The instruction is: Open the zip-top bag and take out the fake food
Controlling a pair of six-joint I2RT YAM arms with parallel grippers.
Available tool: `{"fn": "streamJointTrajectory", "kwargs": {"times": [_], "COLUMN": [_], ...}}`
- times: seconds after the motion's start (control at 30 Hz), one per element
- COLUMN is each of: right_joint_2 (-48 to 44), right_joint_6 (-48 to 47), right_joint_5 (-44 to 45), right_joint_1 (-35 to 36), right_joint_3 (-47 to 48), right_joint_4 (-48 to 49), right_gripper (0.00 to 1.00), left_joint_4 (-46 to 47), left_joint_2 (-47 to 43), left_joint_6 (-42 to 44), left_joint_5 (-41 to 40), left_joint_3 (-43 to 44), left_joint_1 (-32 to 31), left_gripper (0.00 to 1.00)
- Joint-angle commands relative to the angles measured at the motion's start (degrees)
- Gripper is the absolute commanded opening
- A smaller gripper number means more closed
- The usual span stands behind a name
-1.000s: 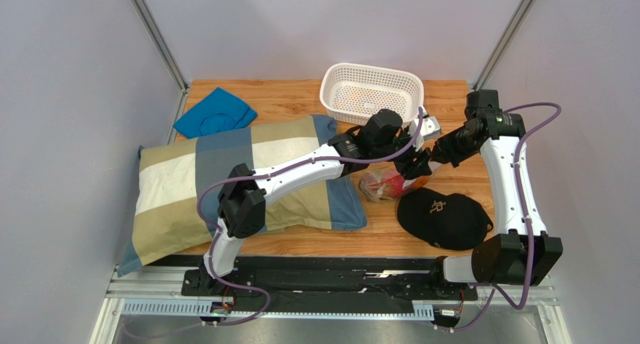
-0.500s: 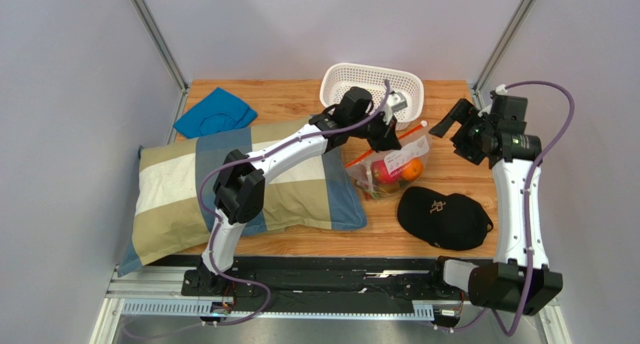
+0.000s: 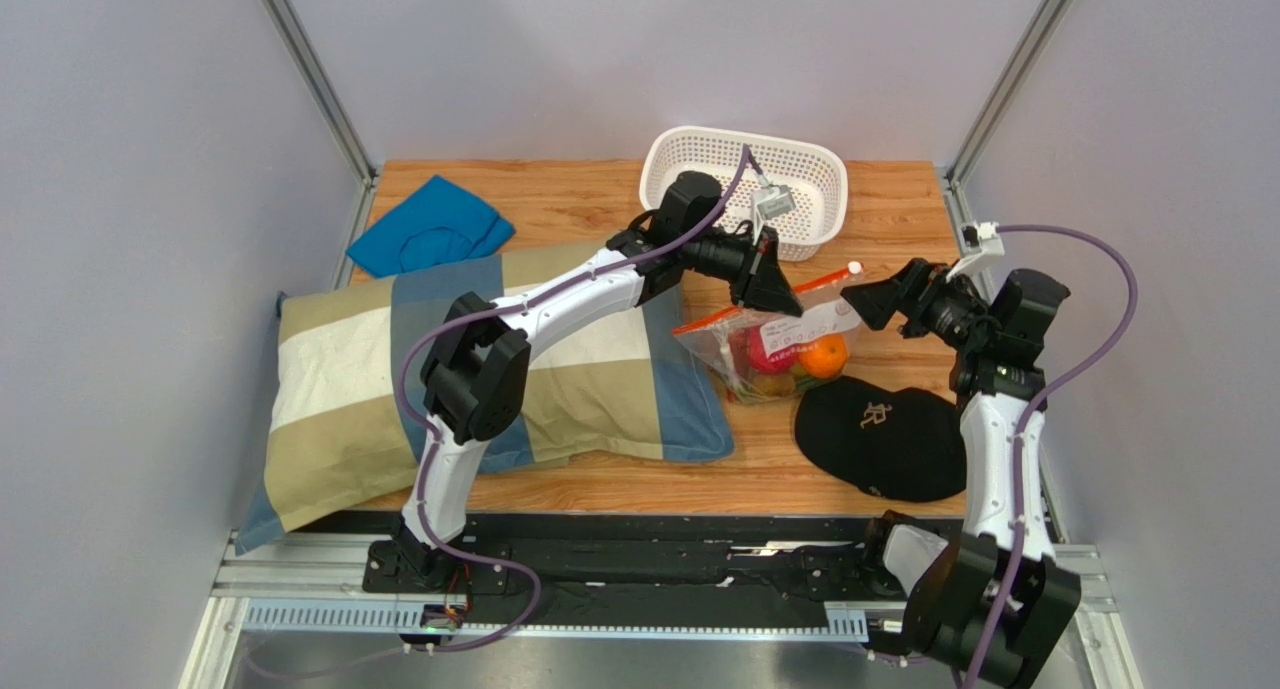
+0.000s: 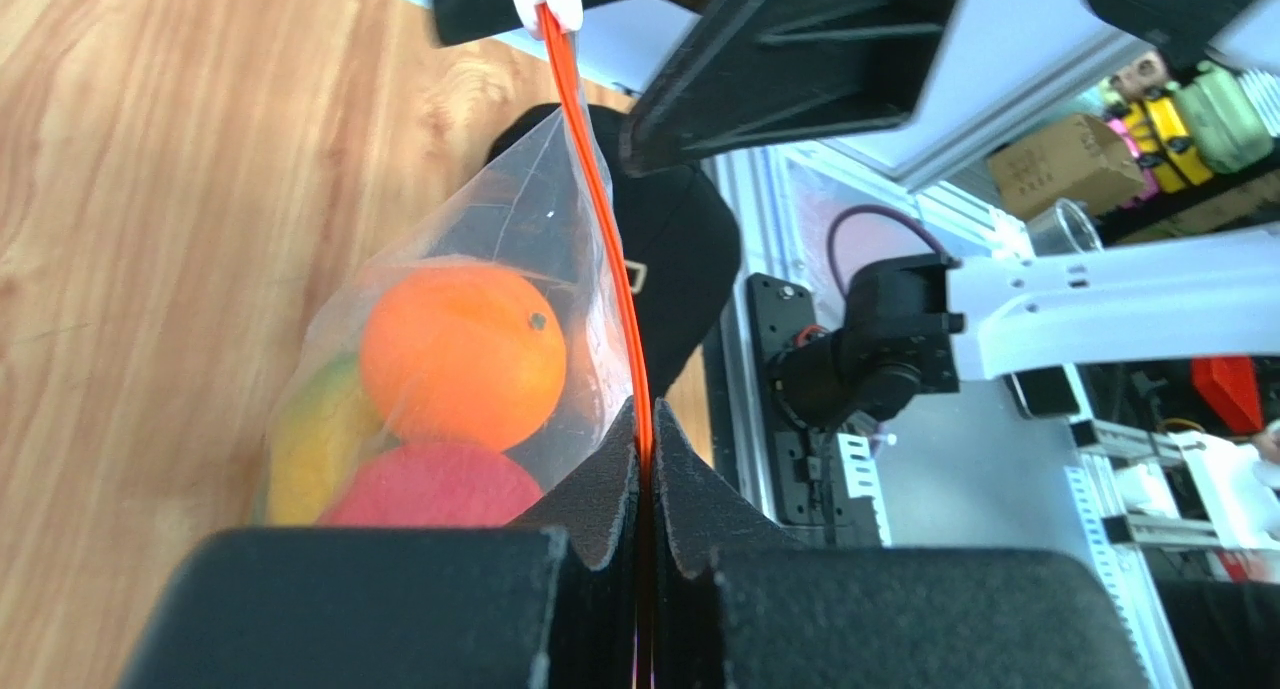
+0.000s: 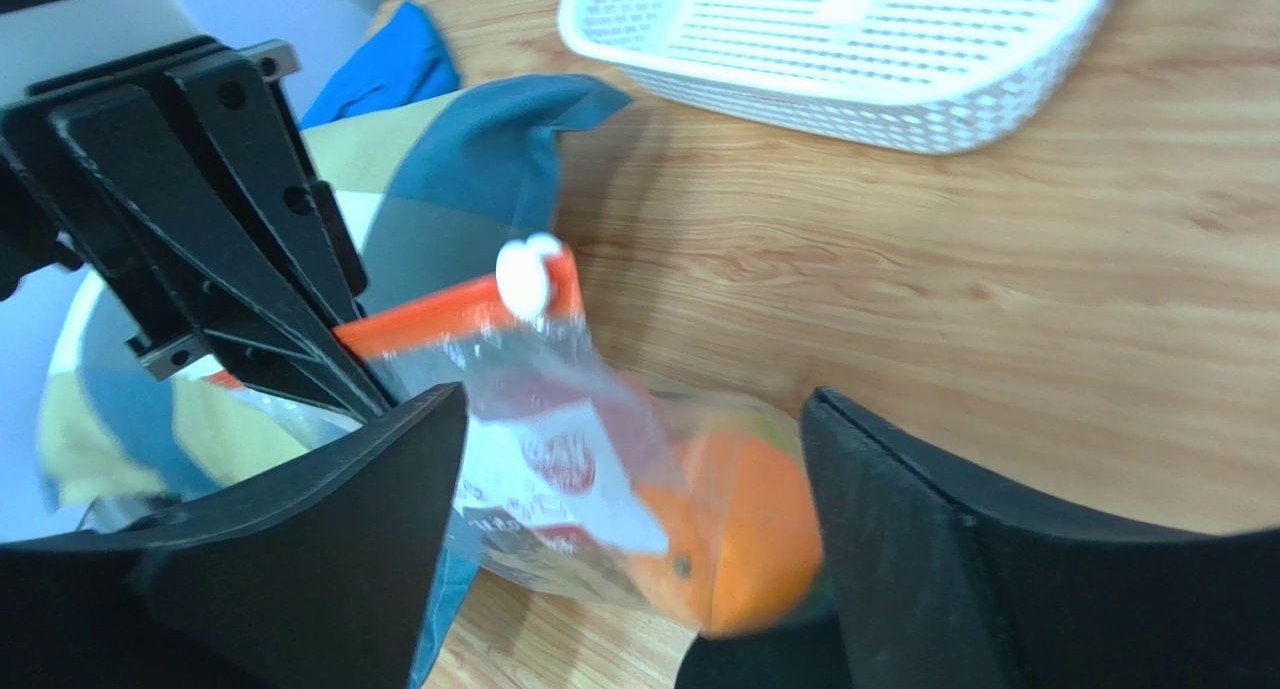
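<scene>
Hanging from left tool [image 4: 646, 457]: zip-top bag [image 3: 769, 340], perhaps grazing table [image 3: 579, 194].

I read the zip-top bag [image 3: 766, 344] as clear, with an orange-red zip strip [image 4: 601, 224] and a white slider [image 5: 528, 274]. The fake food [image 4: 461, 356] inside is orange, red and yellow-green. At 12 o'clock is a white perforated basket [image 3: 661, 194]. At 11 is a blue cloth [image 3: 431, 224]. At 9 is a pillow [image 3: 361, 374] blocked tan, cream and blue. At 4 is a black cap [image 3: 887, 434]. The surface [image 3: 571, 194] is light wood grain.

The zip-top bag [image 4: 496, 247] was gripped by its orange-red zip strip [image 4: 601, 224] between the left gripper's [image 4: 646, 472] jaws; an orange [image 4: 458, 356] and red fruit [image 4: 428, 490] were seen inside.
</scene>
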Motion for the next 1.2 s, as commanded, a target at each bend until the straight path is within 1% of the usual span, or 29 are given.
{"fn": "streamJointTrajectory", "kwargs": {"times": [0.0, 0.03, 0.13, 0.17, 0.2, 0.23, 0.33, 0.47, 0.57, 0.6, 0.63, 0.67, 0.7, 0.77, 0.8, 0.87, 0.9, 0.93, 1.03, 1.07, 1.17], "right_joint_2": [6.15, 7.30, 11.78, 12.14, 12.66, 12.58, 10.57, 6.78, 6.96, 7.13, 7.31, 7.39, 7.57, 8.62, 9.15, 9.85, 9.60, 8.98, 6.61, 6.08, 5.72], "right_joint_6": [-7.42, -9.63, -17.80, -17.21, -15.29, -14.32, -15.88, -16.06, -15.46, -14.93, -14.66, -14.57, -14.57, -14.31, -15.79, -19.04, -22.71, -23.35, -22.14, -21.35, -20.20], "right_joint_5": [-13.44, -14.76, -18.46, -19.60, -21.78, -22.15, -22.07, -21.02, -21.63, -21.63, -21.63, -21.45, -21.10, -20.23, -19.18, -17.24, -17.41, -17.15, -17.76, -18.46, -20.56], "right_joint_1": [-0.54, -0.63, -0.72, -0.72, -0.46, -0.37, -0.28, -0.37, -0.28, -0.28, -0.28, -0.37, -0.37, -0.19, -0.28, -0.02, 0.07, 0.16, 0.16, 0.42, 0.95], "right_joint_3": [6.76, 8.01, 13.27, 13.38, 13.12, 12.59, 11.81, 8.38, 6.01, 5.56, 5.21, 5.12, 5.21, 6.69, 7.66, 9.68, 10.65, 10.48, 8.73, 8.29, 8.28], "right_joint_4": [7.44, 2.90, -6.78, -5.76, -3.75, -2.51, -6.36, -5.93, -5.06, -4.44, -3.30, -3.21, -3.21, -3.38, -8.17, -13.90, -18.02, -18.75, -15.87, -14.82, -13.84], "right_gripper": [0.80, 0.78, 0.72, 0.70, 0.66, 0.65, 0.66, 0.65, 0.54, 0.46, 0.43, 0.31, 0.23, 0.00, 0.00, 0.00, 0.00, 0.00, 0.00, 0.00, 0.00], "left_joint_4": [5.07, 4.55, 3.05, 2.18, 1.56, 1.03, 0.85, 2.08, 3.22, 3.31, 3.22, 3.31, 3.40, 3.84, 3.84, 1.73, 2.42, 5.30, 6.21, 6.21, 7.35], "left_joint_2": [-2.01, -2.01, -2.01, -1.83, -1.31, -1.04, -0.78, 0.27, 0.36, 0.28, 0.28, 0.19, 0.28, -0.25, -0.51, -1.04, -1.30, -1.57, -1.13, 0.26, 3.69], "left_joint_6": [-1.55, -0.77, 0.46, 0.73, 0.91, 1.08, 0.65, -0.84, -1.99, -1.99, -2.08, -2.08, -2.16, -2.43, -3.30, -4.71, -7.32, -8.48, -8.50, -8.41, -10.25], "left_joint_5": [5.01, 5.27, 5.19, 5.19, 5.19, 5.19, 4.66, 4.84, 4.92, 5.10, 5.19, 5.27, 5.71, 5.72, 3.54, 0.54, -0.95, -1.92, -4.74, -4.83, -3.34], "left_joint_3": [0.10, 0.18, 0.62, 0.97, 1.84, 2.29, 2.73, 3.70, 3.44, 3.44, 3.44, 3.26, 3.17, 2.38, 2.29, 3.34, 3.52, 4.13, 7.37, 8.43, 12.31], "left_joint_1": [-0.16, -0.16, 0.02, 0.02, 0.11, 0.37, 0.72, 0.72, 0.72, 0.72, 0.72, 0.72, 0.72, 0.72, 0.81, 0.81, 0.64, 0.37, -0.77, -0.95, -1.39], "left_gripper": [0.00, 0.00, 0.00, 0.00, 0.00, 0.00, 0.00, 0.00, 0.00, 0.00, 0.00, 0.00, 0.00, 0.00, 0.03, 0.28, 0.50, 0.58, 0.61, 0.61, 0.57]}}
